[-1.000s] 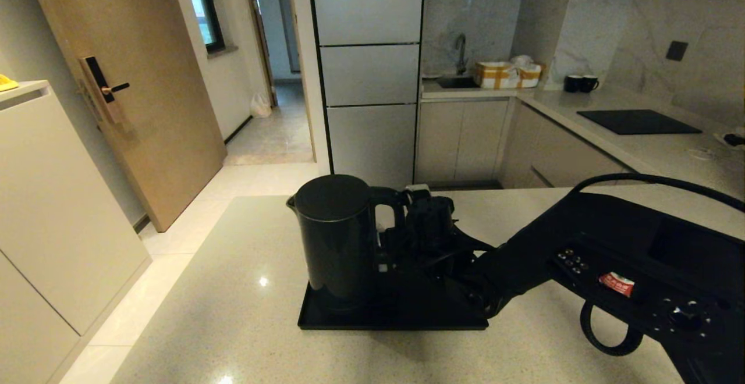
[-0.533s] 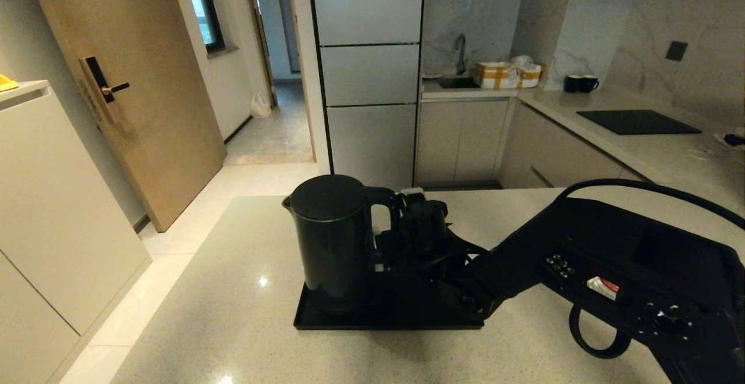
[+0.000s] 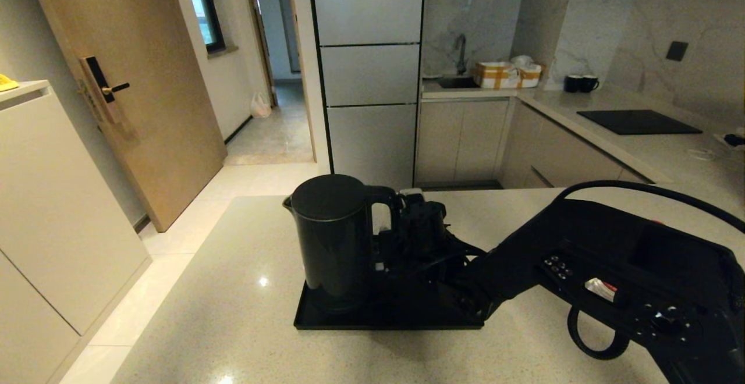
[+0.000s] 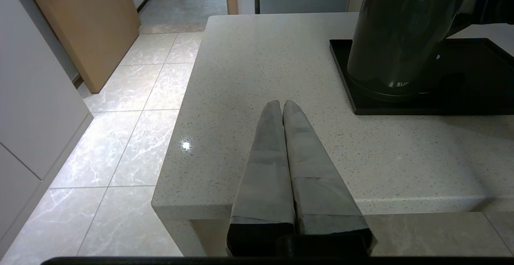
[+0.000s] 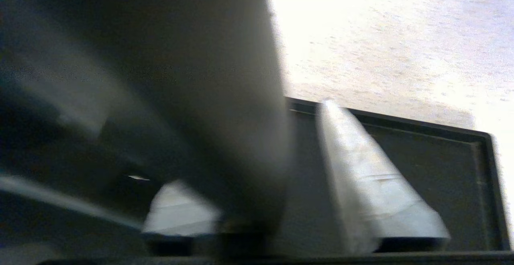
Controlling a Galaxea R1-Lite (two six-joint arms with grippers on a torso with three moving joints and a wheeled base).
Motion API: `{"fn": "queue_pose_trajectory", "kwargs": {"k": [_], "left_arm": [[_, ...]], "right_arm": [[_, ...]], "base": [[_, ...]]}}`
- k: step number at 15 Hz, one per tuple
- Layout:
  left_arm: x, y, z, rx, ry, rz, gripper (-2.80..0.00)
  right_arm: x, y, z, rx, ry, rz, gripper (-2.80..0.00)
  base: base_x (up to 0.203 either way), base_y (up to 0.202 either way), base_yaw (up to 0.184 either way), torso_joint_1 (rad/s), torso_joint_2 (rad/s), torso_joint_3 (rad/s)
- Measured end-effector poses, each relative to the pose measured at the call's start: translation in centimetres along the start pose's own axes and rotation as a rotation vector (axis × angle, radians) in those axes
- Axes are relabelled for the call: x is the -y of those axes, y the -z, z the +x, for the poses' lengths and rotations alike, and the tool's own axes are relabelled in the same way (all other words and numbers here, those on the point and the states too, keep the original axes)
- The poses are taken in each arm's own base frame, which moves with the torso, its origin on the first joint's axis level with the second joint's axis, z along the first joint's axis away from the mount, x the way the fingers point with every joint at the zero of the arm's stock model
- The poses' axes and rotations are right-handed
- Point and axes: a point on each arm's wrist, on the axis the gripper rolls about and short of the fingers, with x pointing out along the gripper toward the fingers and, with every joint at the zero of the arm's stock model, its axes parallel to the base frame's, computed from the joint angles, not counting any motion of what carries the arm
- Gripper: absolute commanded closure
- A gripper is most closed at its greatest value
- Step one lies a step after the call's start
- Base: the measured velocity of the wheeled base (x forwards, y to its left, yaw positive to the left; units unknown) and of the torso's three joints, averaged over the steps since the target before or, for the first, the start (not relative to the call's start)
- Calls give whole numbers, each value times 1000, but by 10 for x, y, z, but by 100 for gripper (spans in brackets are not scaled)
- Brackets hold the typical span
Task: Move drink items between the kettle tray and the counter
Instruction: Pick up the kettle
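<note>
The tall glossy black kettle [image 3: 332,238] stands upright at the left end of the flat black kettle tray [image 3: 349,321], which lies on the beige speckled counter [image 3: 233,314]. My right gripper [image 3: 391,243] reaches in from the right at the kettle's loop handle [image 5: 225,96]. It is open: the handle sits between the fingers, with a gap to the one finger [image 5: 361,168] that shows fully. My left gripper [image 4: 280,104] is shut and empty, low over the counter's near-left corner, apart from the kettle [image 4: 401,28] and the tray [image 4: 474,76]. The water bottle is out of view.
The counter ends at its left edge [image 3: 174,291] and drops to the tiled floor. On the far right worktop lie a black cooktop panel [image 3: 637,121] and two dark mugs [image 3: 580,83]. Boxes [image 3: 506,74] sit by the sink.
The right arm pushed a little to the left, and the kettle and tray slid slightly left with it. Over the last half second only the right gripper's fingers moved, closing.
</note>
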Motion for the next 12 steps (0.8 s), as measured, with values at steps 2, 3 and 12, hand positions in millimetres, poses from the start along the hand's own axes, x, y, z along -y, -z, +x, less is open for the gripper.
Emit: {"fn": "queue_pose_trajectory", "kwargs": {"k": [2, 3, 12], "left_arm": [[0, 0, 0, 0, -1, 0, 0], [0, 0, 0, 0, 1, 0, 0], [0, 0, 0, 0, -1, 0, 0]], "right_arm": [[0, 2, -1, -6, 1, -6, 0], [1, 1, 0, -5, 4, -5, 0], [6, -12, -7, -4, 10, 28, 0]], "base": [[0, 0, 0, 0, 0, 0], [0, 0, 0, 0, 0, 0], [0, 0, 0, 0, 0, 0]]}}
